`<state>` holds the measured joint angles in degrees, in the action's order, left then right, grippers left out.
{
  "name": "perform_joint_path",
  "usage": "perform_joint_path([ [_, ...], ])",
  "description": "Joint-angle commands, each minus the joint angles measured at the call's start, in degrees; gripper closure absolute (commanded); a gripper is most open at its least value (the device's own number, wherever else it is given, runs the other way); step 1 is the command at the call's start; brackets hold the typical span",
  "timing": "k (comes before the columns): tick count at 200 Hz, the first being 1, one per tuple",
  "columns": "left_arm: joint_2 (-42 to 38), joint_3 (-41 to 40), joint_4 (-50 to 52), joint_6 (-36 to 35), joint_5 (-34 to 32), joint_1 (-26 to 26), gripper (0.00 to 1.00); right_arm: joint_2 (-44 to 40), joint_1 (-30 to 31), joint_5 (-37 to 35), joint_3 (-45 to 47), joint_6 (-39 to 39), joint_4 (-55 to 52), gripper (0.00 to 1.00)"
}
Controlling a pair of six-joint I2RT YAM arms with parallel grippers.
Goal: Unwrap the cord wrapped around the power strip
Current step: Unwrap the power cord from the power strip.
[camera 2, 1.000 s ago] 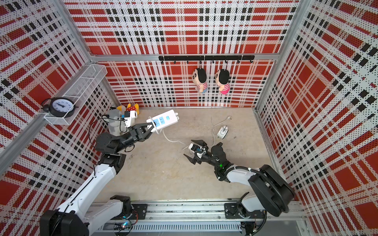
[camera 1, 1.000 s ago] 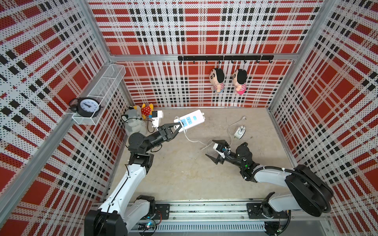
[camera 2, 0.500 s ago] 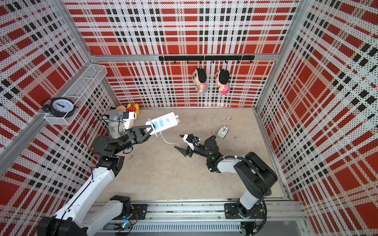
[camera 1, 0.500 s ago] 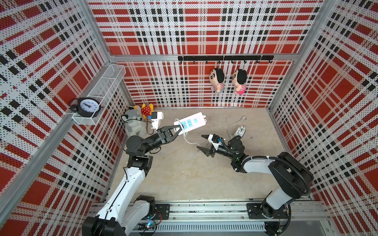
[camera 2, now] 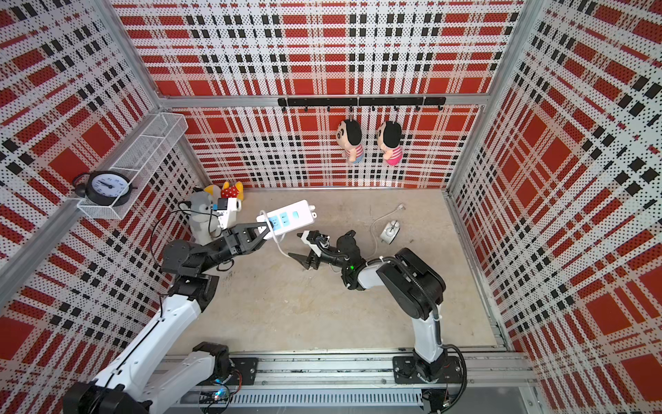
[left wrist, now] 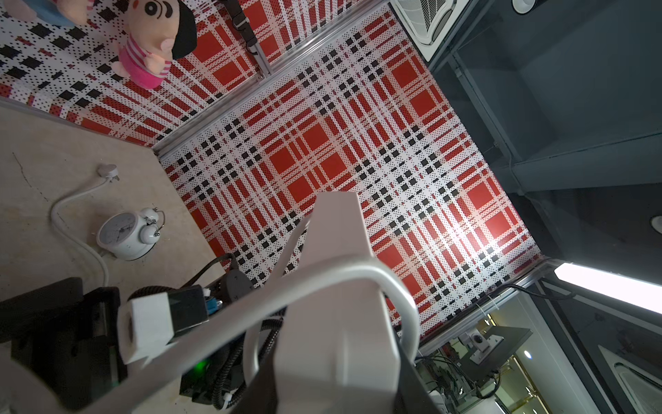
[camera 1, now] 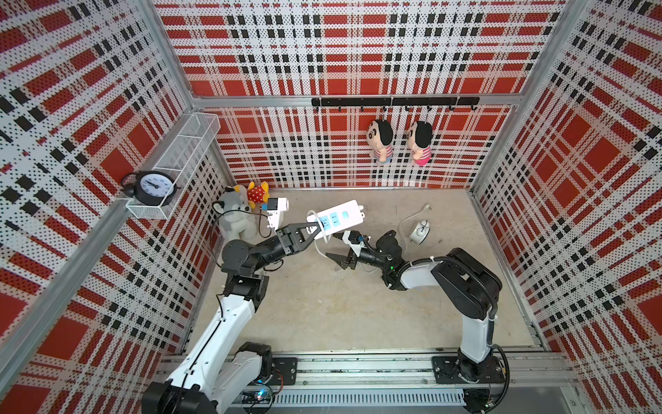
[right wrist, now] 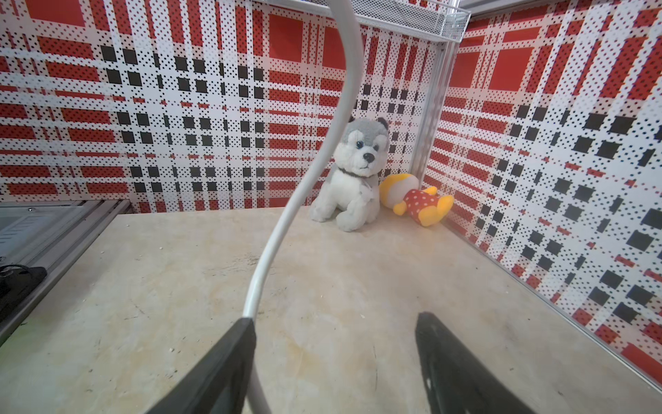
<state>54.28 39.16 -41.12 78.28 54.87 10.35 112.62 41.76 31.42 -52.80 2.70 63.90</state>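
Plaid walls [camera 1: 322, 53], left pincer [camera 1: 317, 230] raised — clamping power strip [camera 1: 344, 215], right pincer [right wrist: 335, 319] low, spread

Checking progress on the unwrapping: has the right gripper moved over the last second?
Yes. The right gripper has shifted away from the white alarm clock, which stayed put, and toward the plush dog.

Black alarm clock [camera 1: 148, 186] at the end of a white wire shelf [camera 1: 190, 143], blue-shorts doll [camera 1: 380, 140] and pink-shorts doll [camera 1: 420, 142] hanging from a black hook rail [camera 1: 394, 101], grey husky plush [camera 1: 234, 218] beside a yellow toy in red dots [camera 1: 257, 191] in the corner, small white alarm clock [camera 1: 419, 231] on the beige floor [camera 1: 340, 304].
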Motion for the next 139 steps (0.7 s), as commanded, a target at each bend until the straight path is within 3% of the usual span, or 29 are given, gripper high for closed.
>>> perform_joint_path([
  [1,-0.9,1.0,-2.6,0.3,-0.2,0.8,1.0,2.2,0.8,2.3,-2.1,0.1,0.2,0.26],
  [34,-0.3,2.3,-2.6,-0.1,-0.1,1.6,1.0,2.4,1.0,3.4,-1.2,-3.7,4.1,0.23],
  [78,0.5,1.4,-2.6,-0.5,-0.5,3.4,1.0,-2.3,-2.0,-0.6,11.7,-15.5,29.9,0.21],
  [94,1.0,0.3,-2.6,-0.7,-0.8,6.9,1.0,-5.6,-2.5,-1.6,14.5,-13.9,28.1,0.22],
  [139,2.2,-0.6,-2.6,-2.1,-2.9,10.5,1.0,-10.0,-1.2,-0.2,16.4,-12.3,24.7,0.21],
])
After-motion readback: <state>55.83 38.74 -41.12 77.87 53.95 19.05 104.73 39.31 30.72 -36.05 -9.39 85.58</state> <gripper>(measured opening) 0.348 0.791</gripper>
